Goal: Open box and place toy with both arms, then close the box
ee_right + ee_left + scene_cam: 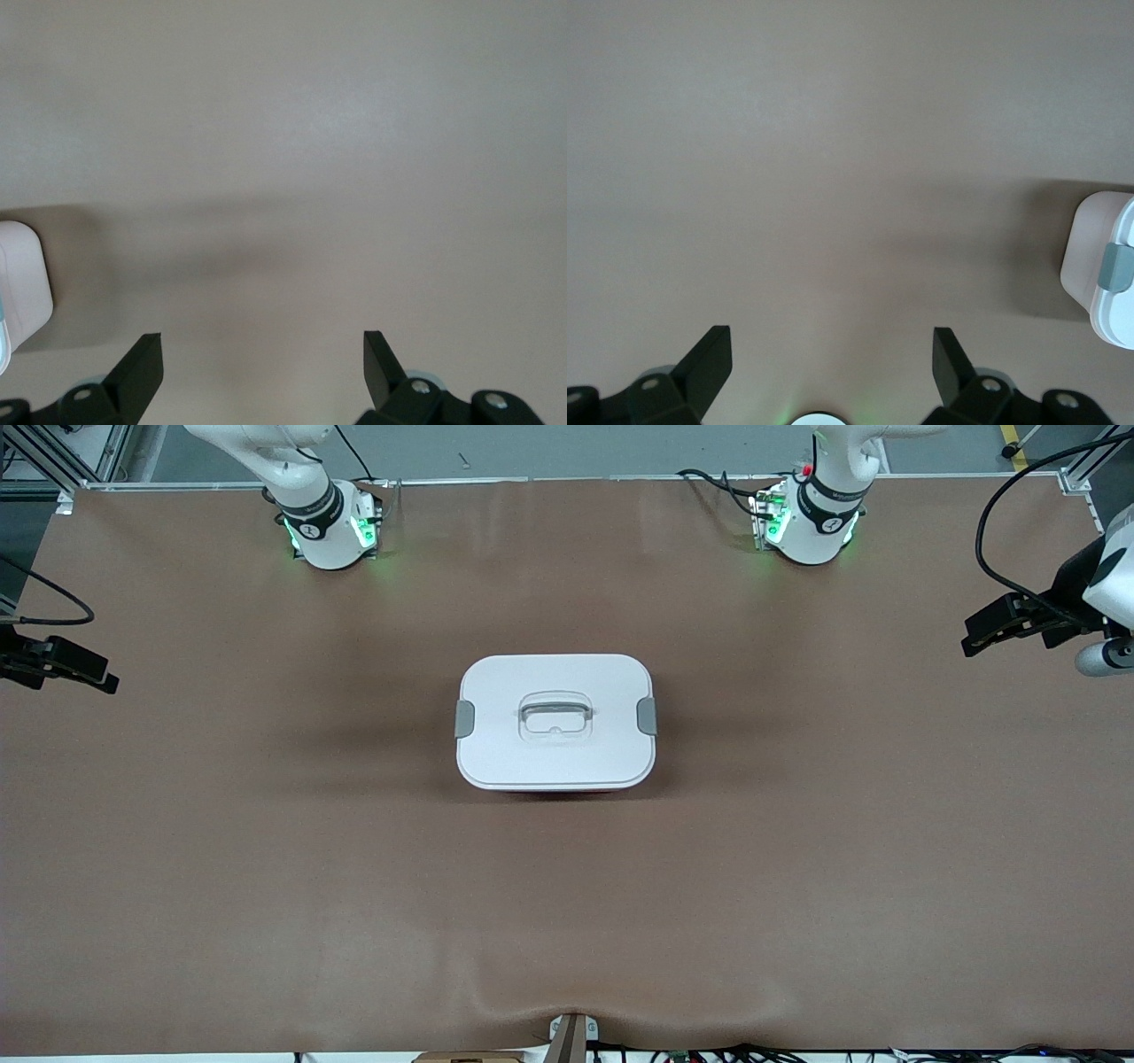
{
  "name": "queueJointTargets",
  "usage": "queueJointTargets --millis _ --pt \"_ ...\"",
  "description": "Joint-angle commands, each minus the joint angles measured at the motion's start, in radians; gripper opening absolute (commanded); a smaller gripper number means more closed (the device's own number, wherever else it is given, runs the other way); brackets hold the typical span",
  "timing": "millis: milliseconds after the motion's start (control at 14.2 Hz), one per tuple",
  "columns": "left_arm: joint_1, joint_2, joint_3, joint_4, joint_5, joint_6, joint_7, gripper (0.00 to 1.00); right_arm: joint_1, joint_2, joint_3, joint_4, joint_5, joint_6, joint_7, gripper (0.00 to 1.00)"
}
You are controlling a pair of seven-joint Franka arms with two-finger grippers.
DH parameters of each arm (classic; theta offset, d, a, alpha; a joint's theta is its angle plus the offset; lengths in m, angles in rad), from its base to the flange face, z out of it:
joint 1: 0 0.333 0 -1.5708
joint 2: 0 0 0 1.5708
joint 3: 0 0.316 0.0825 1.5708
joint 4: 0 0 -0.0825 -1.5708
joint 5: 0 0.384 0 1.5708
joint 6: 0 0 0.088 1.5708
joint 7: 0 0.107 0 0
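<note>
The box (pixel 555 755) stands shut in the middle of the table, its white lid on, a grey clip (pixel 464 718) at each end and the clear handle (pixel 555 716) lying flat in its recess. A corner of the box shows in the left wrist view (pixel 1085 266) and in the right wrist view (pixel 22 274). The toy is out of view. My left gripper (pixel 974 640) hangs open and empty over the left arm's end of the table; its fingers (pixel 709 363) stand wide apart. My right gripper (pixel 104 682) hangs open and empty over the right arm's end (pixel 263 354).
Brown table cover (pixel 797 868) all round the box. The two arm bases (pixel 328 527) (pixel 811 522) stand at the table's edge farthest from the front camera. A small bracket (pixel 571 1036) sits at the nearest edge.
</note>
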Motion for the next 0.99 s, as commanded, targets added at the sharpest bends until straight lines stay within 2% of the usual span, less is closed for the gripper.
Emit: queueJointTargets --millis 0,212,917 --pt "-0.004 -0.010 0.000 -0.003 -0.008 0.006 0.017 1.00 0.002 -0.002 0.003 0.011 -0.001 -0.002 0.019 1.00" --pt "-0.007 0.025 -0.002 0.056 -0.005 0.003 0.034 1.00 0.000 -0.004 0.002 0.011 -0.001 -0.016 0.019 1.00" --pt "0.002 0.027 0.001 0.060 -0.008 0.003 0.034 1.00 0.007 -0.002 0.002 -0.003 -0.013 0.002 0.036 1.00"
